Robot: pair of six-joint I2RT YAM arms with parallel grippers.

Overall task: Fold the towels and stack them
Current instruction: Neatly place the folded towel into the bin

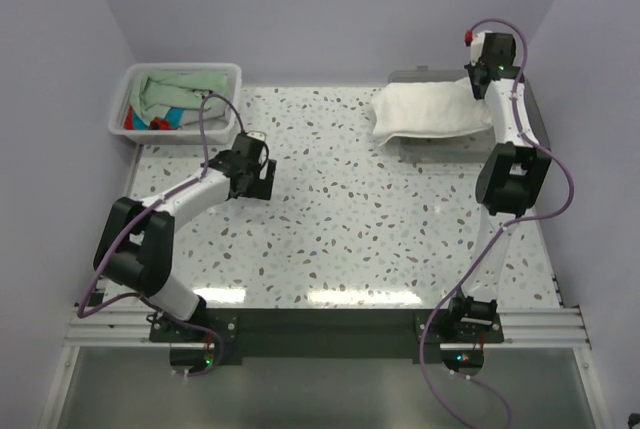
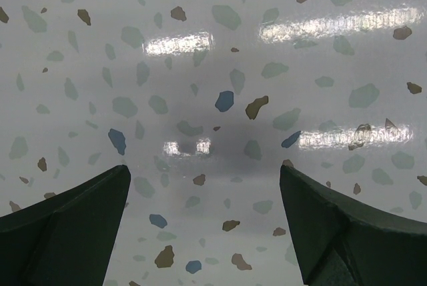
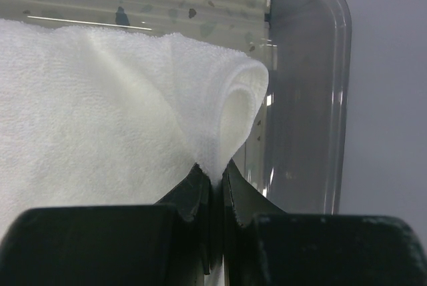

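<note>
So the right end effector (image 3: 213,174) is pinched tight on a fold at the edge of the white towel (image 3: 100,119), which is lying folded on the clear grey tray (image 3: 313,99) at the far right of the tabletop (image 1: 350,219). The left end effector (image 2: 203,173) has its fingers spread wide with nothing between them, just hanging over the speckled surface. The mint green towel (image 1: 185,89) and the turquoise-and-red towel (image 1: 160,121) are bunched in the white basket (image 1: 128,99) at the far left corner.
</note>
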